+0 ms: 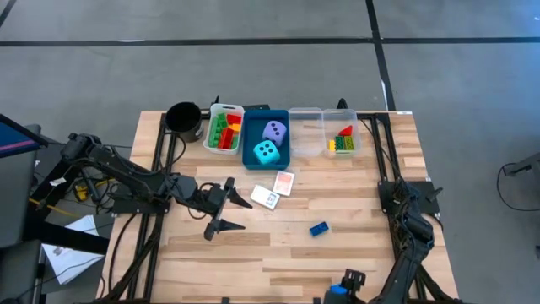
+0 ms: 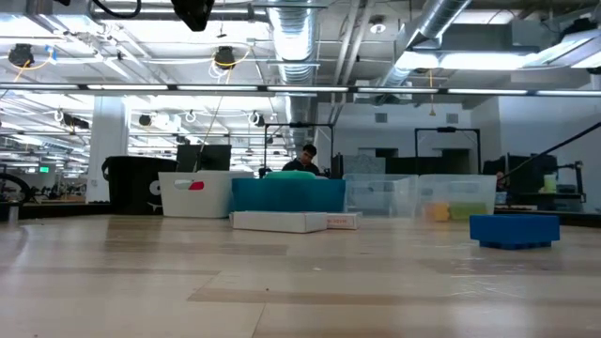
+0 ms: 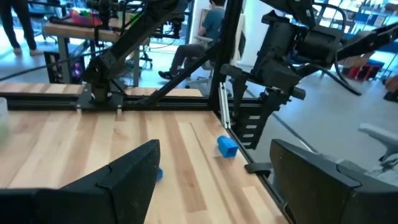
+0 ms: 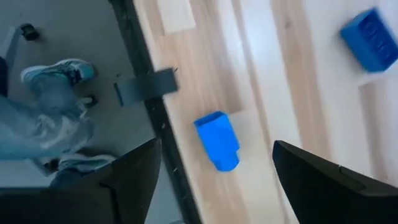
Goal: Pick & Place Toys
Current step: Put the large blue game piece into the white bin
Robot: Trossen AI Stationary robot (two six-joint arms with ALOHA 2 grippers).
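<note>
A small blue brick [image 4: 217, 140] lies on the tabletop [image 1: 278, 249] right at its near edge, close to the front right corner. In the right wrist view it sits between the two dark fingers and a little ahead of them, so the right gripper [image 4: 214, 180] hangs almost directly over it. The jaws stand well apart and hold nothing. The long axis of the brick runs roughly along the line from the jaws forward, so the fingers would close across its short sides, which looks like a good fit for a grasp.

A second blue brick [image 1: 318, 228] lies free farther in, near the middle of the tabletop, between the two arms. The right gripper is somewhat nearer to this one; the left gripper's jaws are also wide open and empty, and they point toward the brick from the left.

Beyond it lie two card packs [image 1: 276, 191], touching each other, just in front of the blue tray [image 1: 253, 160] with the two dice. For the edge brick, the right arm is clearly the nearer one.
</note>
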